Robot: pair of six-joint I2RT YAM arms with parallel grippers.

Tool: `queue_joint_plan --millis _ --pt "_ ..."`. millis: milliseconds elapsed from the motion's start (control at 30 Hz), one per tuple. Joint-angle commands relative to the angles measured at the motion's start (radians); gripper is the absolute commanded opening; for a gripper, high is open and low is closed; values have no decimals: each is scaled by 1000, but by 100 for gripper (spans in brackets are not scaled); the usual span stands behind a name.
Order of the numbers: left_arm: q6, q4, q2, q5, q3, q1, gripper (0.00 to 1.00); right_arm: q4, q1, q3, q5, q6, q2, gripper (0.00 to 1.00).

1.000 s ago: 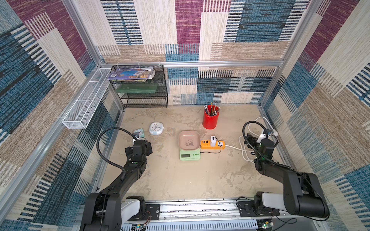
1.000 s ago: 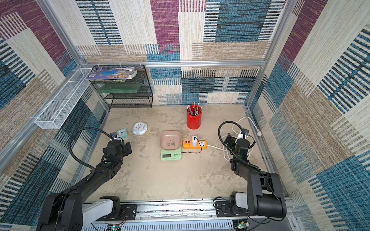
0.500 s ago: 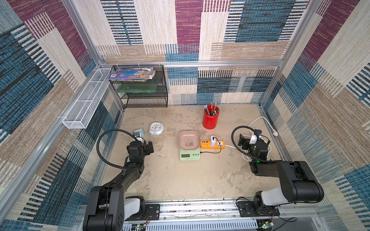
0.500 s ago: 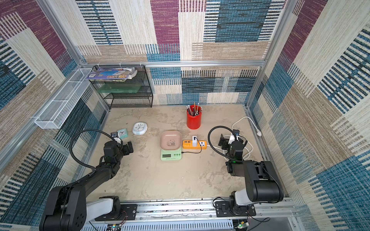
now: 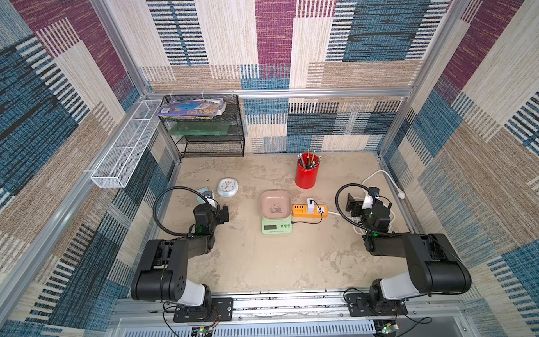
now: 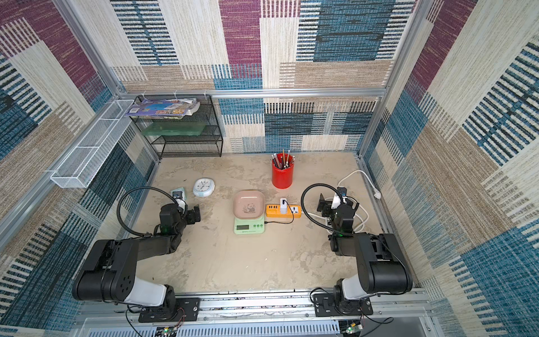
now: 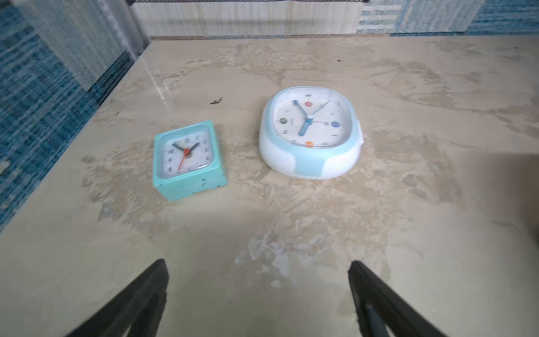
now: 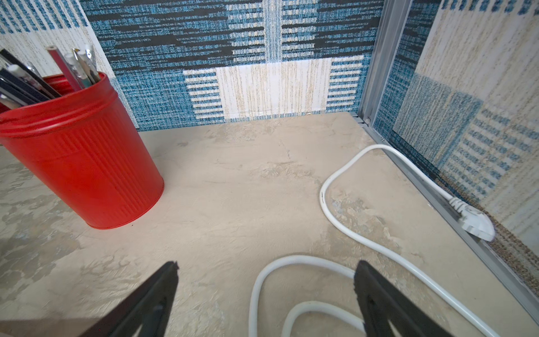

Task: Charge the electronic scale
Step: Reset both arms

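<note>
- At left: left fingers [image 7: 140,303] spread wide, grasping nothing, low over the tabletop [image 7: 291,218], facing a small square clock [image 7: 186,157] and a round clock [image 7: 310,131].
- In the middle of the tabletop: scale [image 5: 276,226], flat, mint green, with dark display and green buttons in front and a pink panda tray [image 5: 268,201] on top.
- From its right side: black cable [image 5: 306,222] up to a white adapter [image 5: 310,205] in the orange power strip [image 5: 299,213], just beside the tray.
- At right: right fingers [image 8: 151,300] also released and empty, above loops of white cord [image 8: 297,259], with its plug [image 8: 475,223] loose by the wall.
- Judged as the closing step, the scale seemingly linked to the strip already.
- Next, probably: to stay clear of the black cable, or to look for a socket for the loose plug; none in view.
</note>
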Motion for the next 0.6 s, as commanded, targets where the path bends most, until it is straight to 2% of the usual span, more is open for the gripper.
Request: queue_joint_plan --millis 0,100,567 --pt "28 42 10 -5 16 0 99 47 3 6 7 -10 1 95" --pt "4 -16 20 1 52 20 99 45 4 8 6 -11 2 95" --pt "1 -41 26 60 68 44 99 45 4 9 4 -10 2 95"
